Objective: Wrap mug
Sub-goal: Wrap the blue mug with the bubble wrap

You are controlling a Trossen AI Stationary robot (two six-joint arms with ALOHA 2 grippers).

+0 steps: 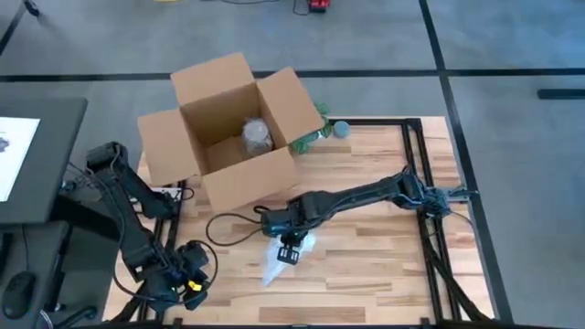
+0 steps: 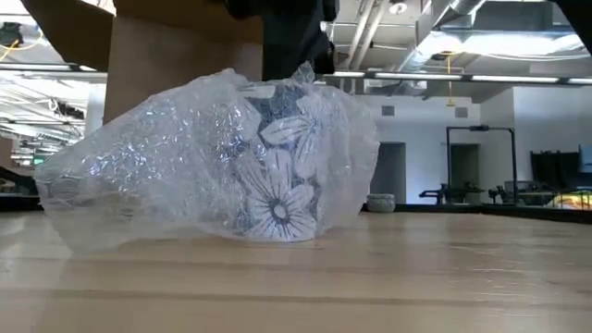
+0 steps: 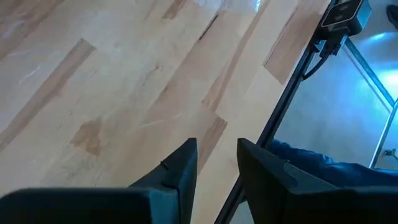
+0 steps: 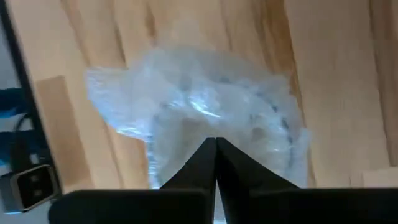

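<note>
Flower-patterned mug (image 2: 282, 190) under bubble wrap (image 2: 148, 171) on table (image 1: 366, 265), before open cardboard box (image 1: 228, 123). Right gripper (image 1: 289, 255) pinched shut on bubble wrap atop mug. Left gripper (image 3: 216, 165) parked at table's near-left corner, fingers slightly apart.

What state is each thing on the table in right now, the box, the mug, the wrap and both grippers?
Cardboard box: flaps open, a wrapped item inside.
Mug: on the table, covered by bubble wrap.
Bubble wrap: draped loosely over the mug, one side spread flat.
Right gripper: shut, pinching the wrap from above.
Left gripper: slightly open, empty, near the table's front-left edge.
</note>
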